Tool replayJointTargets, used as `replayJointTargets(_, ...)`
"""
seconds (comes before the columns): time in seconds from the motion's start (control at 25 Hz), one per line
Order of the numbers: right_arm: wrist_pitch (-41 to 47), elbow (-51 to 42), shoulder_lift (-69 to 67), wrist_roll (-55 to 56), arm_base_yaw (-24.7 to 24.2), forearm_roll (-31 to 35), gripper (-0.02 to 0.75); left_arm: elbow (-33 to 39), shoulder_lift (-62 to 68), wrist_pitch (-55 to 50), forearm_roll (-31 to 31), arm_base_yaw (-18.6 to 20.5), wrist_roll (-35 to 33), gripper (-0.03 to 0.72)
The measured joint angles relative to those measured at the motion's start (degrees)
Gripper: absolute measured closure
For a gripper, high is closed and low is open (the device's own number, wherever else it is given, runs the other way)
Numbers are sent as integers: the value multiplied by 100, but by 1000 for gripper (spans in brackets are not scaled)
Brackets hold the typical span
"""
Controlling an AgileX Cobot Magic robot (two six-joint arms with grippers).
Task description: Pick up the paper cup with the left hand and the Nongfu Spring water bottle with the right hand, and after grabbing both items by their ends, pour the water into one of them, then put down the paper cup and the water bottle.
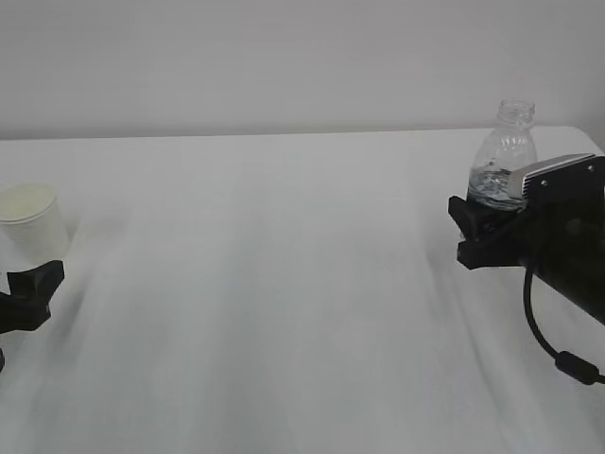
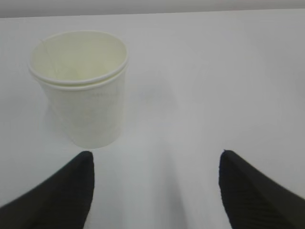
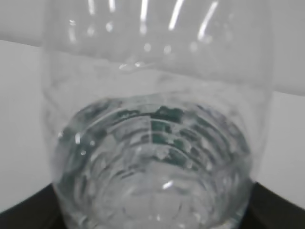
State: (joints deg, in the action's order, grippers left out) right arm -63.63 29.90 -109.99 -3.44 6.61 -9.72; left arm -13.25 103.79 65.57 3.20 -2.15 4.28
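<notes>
Bottle point(image 3: 152, 157) sits between right fingers point(image 3: 28, 212).

One paper cup point(image 2: 81, 88), one uncapped Nongfu Spring water bottle point(image 1: 504, 151), two black grippers, left point(image 2: 155, 191) and right point(image 1: 484, 232), one white table point(image 1: 284, 312)

White tabletop point(image 1: 284, 284) betw. the two arms is bare, wide free lane across the middle. Far left: small white tapered paper cup point(image 2: 81, 86) stands upright ahead of the black forked left gripper point(image 2: 155, 183), offset toward its left finger. Far right: clear ribbed plastic bottle point(image 1: 504, 156) fills the right gripper's point(image 1: 484, 222) mouth, blocking passage there.
</notes>
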Motion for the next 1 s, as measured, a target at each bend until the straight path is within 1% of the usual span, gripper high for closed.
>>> replayJointTargets(0.36,0,-26,129,0,0,-129,262,0,0,0,-25,0,0,101)
replayJointTargets(0.72,0,-26,129,0,0,-168,262,0,193,2,-468,0,0,101)
replayJointTargets(1.0,0,-26,129,0,0,-208,262,-57,578,2,-474,0,0,101)
